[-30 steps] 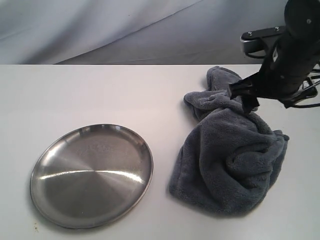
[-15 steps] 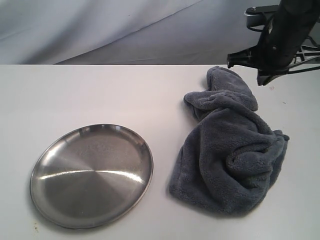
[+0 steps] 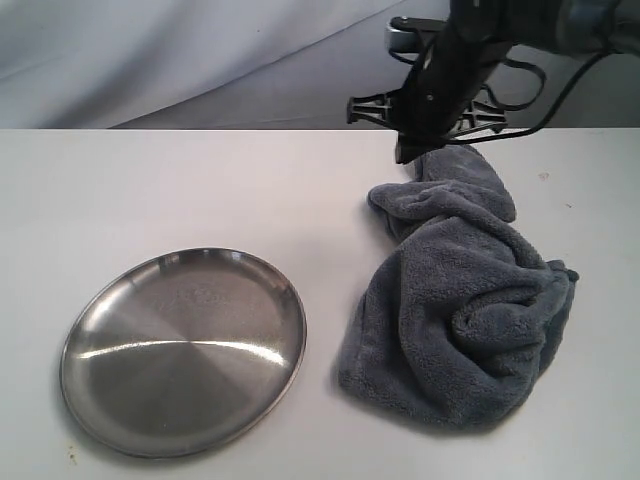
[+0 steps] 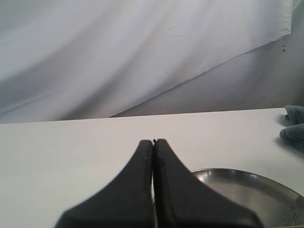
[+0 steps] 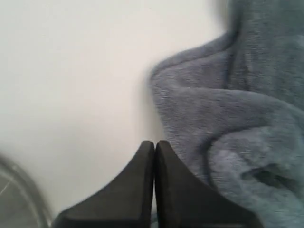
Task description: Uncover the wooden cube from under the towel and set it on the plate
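Looking at the exterior view, you see the towel (image 3: 460,300) bunched up on the right of the table (image 3: 150,190). The plate (image 3: 180,350) sits near left, close to the towel but not touching it. The right gripper (image 3: 404,150) hangs over the towel's far end. The wooden cube is hidden in every view. In the left wrist view, your left gripper (image 4: 153,142) has its fingers pressed together, empty. In the right wrist view, the right gripper (image 5: 154,145) is likewise closed on nothing, just beside the towel (image 5: 228,118).
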